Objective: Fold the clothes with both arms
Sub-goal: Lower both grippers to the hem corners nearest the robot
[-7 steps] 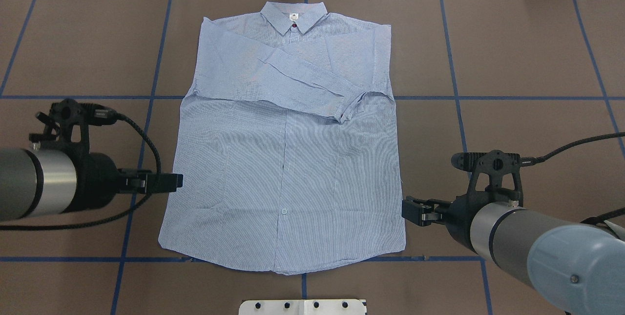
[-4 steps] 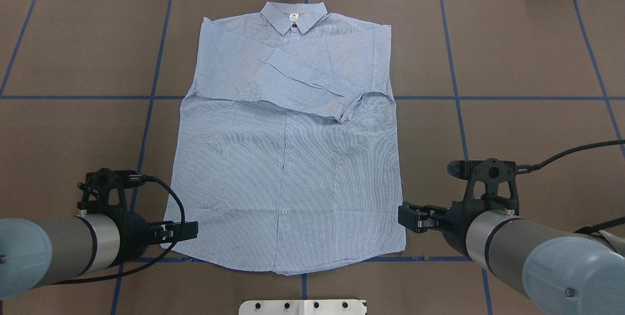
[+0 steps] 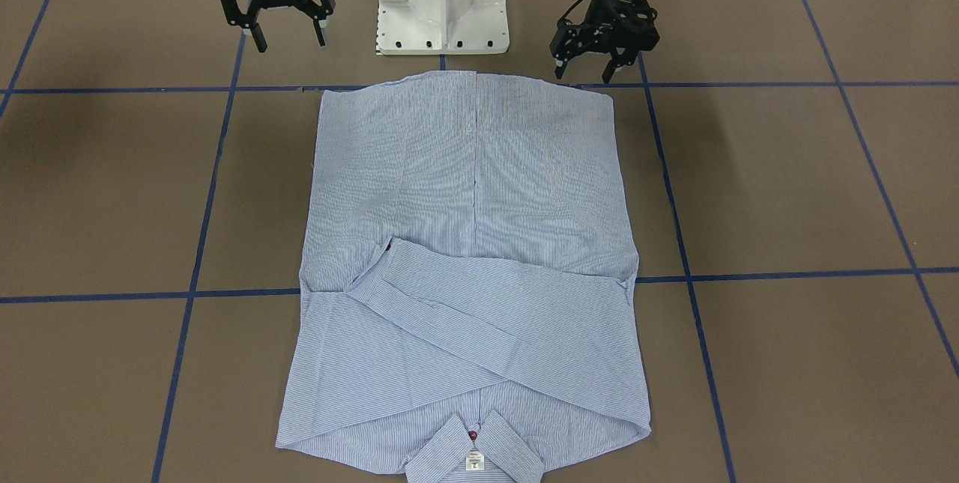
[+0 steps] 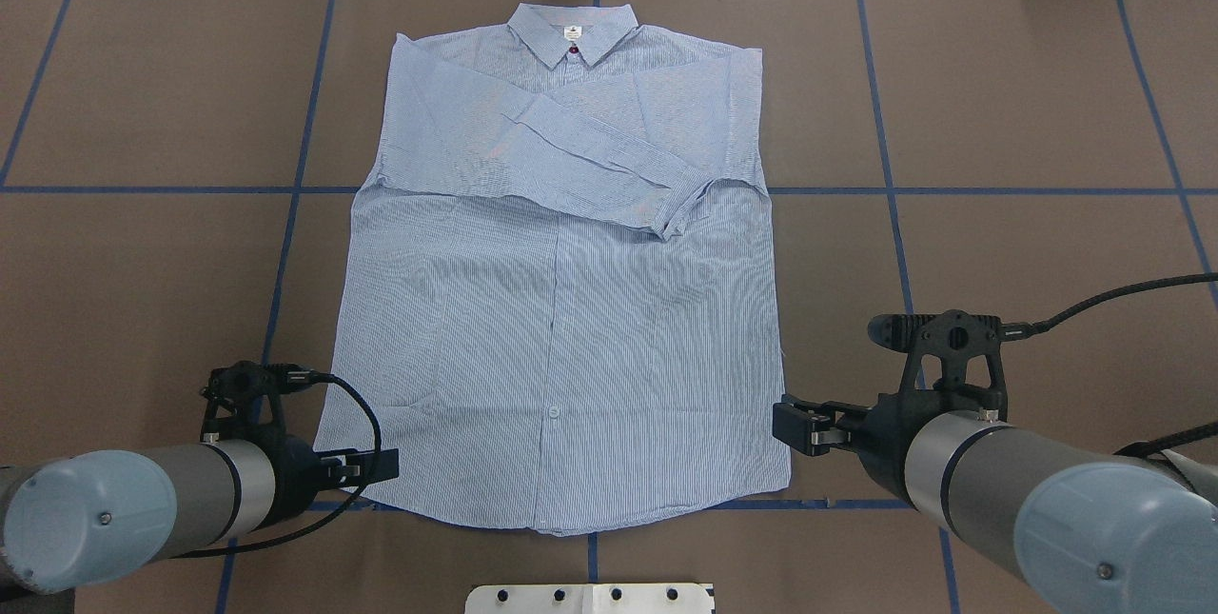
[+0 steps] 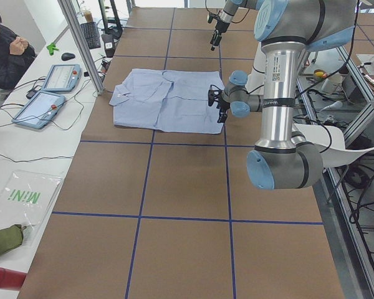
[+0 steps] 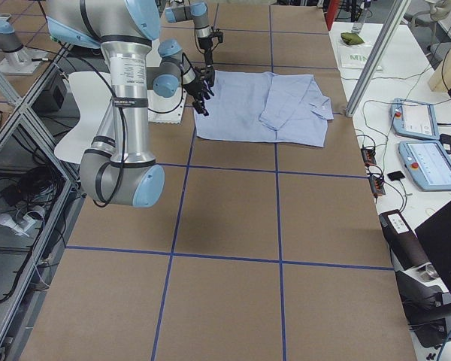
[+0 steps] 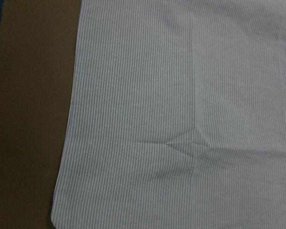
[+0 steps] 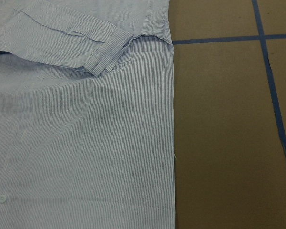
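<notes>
The light blue striped shirt point(image 4: 561, 309) lies flat on the brown table, collar point(image 4: 572, 31) at the far side, and both sleeves are folded across the chest. The shirt point(image 3: 472, 243) faces up, buttoned. My left gripper point(image 4: 379, 467) hovers open at the shirt's near-left hem corner; the front view shows the left gripper point(image 3: 588, 70) with jaws spread. At the shirt's right edge, a little above the hem, hangs my right gripper point(image 4: 790, 425), and the right gripper point(image 3: 291, 40) is open too. Neither holds cloth. The wrist views show the shirt point(image 7: 181, 119) and its left and right edges point(image 8: 86, 143).
The white pedestal base point(image 3: 442, 0) stands just in front of the hem. Blue tape lines point(image 4: 952, 190) grid the brown table cover. A person point(image 5: 6, 53) sits by two tablets point(image 5: 50, 93) on the white side bench beyond the collar end.
My left arm has moved back along the shirt's left edge to the near hem corner. The right gripper has shifted slightly toward the hem. The shirt has not moved.
</notes>
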Motion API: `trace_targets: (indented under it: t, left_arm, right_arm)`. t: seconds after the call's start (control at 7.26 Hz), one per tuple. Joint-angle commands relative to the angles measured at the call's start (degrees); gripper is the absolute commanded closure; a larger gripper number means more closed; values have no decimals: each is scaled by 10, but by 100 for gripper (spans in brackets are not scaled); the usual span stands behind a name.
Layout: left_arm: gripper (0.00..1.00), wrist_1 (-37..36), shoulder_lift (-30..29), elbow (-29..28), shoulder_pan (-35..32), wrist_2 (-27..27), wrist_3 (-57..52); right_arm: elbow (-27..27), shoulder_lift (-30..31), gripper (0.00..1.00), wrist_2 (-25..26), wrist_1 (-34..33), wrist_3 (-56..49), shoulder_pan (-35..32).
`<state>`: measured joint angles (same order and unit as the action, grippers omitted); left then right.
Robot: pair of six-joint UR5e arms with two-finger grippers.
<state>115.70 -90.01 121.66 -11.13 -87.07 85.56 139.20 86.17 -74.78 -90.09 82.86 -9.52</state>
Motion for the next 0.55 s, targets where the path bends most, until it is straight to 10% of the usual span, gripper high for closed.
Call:
trace_targets:
  t: [0.0,0.41]
  left_arm:
    - [7,3,1,-24,-2,1,0]
    - [10,0,7,-34,-6,5,-1]
  right_arm:
    - [-1,1,0,0,0,0,1]
    - [-1,1,0,1,0,0,5]
